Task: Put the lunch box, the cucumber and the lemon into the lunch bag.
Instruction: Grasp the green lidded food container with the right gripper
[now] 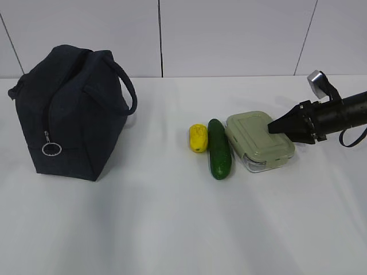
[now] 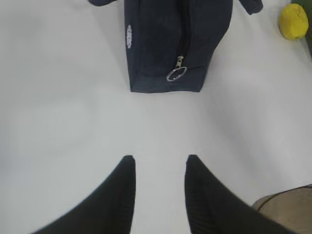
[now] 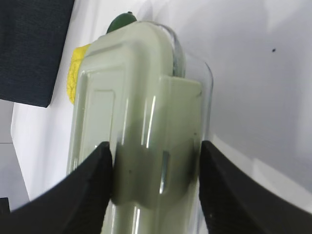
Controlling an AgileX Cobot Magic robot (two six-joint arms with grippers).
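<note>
The lunch box (image 1: 258,140) with its sage-green lid lies flat on the white table, right of the cucumber (image 1: 218,149) and the lemon (image 1: 198,137). My right gripper (image 1: 270,127) is at the box's right end. In the right wrist view its jaws (image 3: 156,156) are closed on the lunch box at the lid's clip tab, both fingers gripping it. The lunch bag (image 1: 69,114) stands at the left, its zipper closed, ring pull (image 1: 51,149) hanging. My left gripper (image 2: 158,161) is open and empty over bare table, short of the bag (image 2: 170,39).
The lemon (image 2: 294,20) shows at the left wrist view's top right. The right wrist view also shows the cucumber tip (image 3: 121,22), the lemon (image 3: 75,73) and a bag corner (image 3: 29,48). A white panelled wall stands behind the table.
</note>
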